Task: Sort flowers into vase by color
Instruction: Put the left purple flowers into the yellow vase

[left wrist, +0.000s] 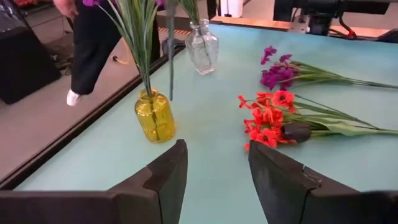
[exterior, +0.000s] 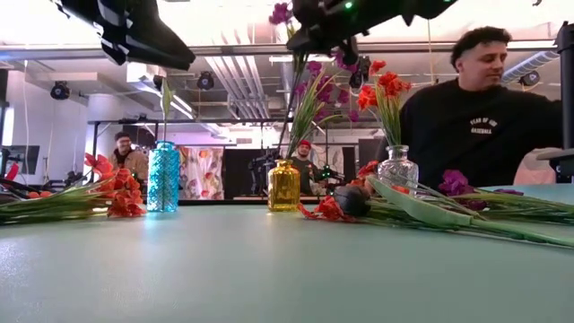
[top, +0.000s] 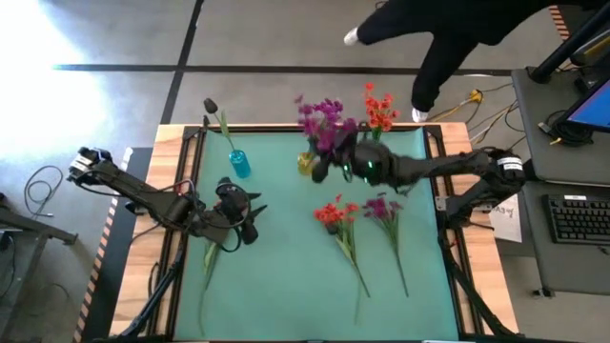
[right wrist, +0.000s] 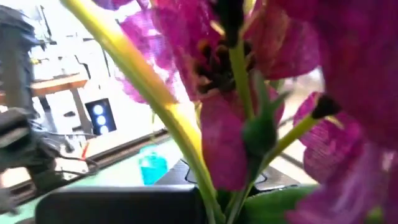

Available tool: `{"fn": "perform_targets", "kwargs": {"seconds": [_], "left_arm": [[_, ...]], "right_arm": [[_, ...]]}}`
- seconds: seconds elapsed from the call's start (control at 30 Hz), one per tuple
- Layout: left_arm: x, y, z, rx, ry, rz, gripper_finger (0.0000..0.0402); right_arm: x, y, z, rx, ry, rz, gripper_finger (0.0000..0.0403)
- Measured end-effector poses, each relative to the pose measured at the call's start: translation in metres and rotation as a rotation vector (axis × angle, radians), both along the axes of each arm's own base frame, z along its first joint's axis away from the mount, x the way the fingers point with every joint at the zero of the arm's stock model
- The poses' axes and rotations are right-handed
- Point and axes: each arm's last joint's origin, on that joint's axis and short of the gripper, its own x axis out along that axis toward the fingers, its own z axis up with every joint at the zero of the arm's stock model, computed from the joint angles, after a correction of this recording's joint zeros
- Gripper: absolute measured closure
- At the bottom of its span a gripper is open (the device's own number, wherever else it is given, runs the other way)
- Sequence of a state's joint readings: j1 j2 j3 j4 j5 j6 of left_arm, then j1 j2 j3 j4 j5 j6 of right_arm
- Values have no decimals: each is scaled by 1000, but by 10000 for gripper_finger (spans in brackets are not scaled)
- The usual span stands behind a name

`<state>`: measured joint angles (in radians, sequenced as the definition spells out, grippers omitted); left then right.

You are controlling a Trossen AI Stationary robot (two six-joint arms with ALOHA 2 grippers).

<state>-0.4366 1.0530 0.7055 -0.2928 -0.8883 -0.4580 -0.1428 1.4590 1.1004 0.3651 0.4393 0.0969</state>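
right claw [top: 329, 164] upper centre, clamped on purple flower [top: 319, 119] above yellow vase [top: 306, 163] | left claw [top: 250, 217] centre-left, parted, holding nothing | orange-red [top: 334, 215] and purple stems [top: 383, 208] lying on surface [top: 286, 276], centre

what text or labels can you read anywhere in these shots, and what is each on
"YEAR OF THE BASEBALL" or similar: small print on the person's black sweatshirt in the low view; the second line is too small to be sure.
White paper sheet at the table's right edge: marks too small to read.
Keyboard: key legends unreadable.
The vases and flowers carry no text.
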Motion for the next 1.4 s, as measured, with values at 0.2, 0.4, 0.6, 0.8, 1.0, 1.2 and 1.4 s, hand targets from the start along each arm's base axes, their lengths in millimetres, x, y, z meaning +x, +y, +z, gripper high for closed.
{"fn": "perform_targets", "kwargs": {"seconds": [0.2, 0.4, 0.6, 0.8, 1.0, 1.2, 1.4], "left_arm": [[-1, 0, -3, 18, 34, 3, 244], [-5, 3, -7, 43, 73, 37, 244], [-9, 5, -11, 11, 90, 74, 244], [-11, 6, -12, -21, 84, 99, 244], [-11, 6, -13, -30, 78, 105, 244], [-11, 6, -13, -59, 59, 121, 244], [-11, 6, -13, -84, 42, 136, 244]], "right_arm": [[14, -31, 17, 50, 115, -30, 382], [27, -42, 19, 29, 130, -47, 382], [33, -52, 11, 3, 168, -95, 382], [39, -56, -1, 10, 196, -102, 382], [41, -58, -6, 20, 206, -103, 381], [45, -59, -14, 24, 228, -104, 380], [50, -61, -26, 30, 256, -104, 380]]}}
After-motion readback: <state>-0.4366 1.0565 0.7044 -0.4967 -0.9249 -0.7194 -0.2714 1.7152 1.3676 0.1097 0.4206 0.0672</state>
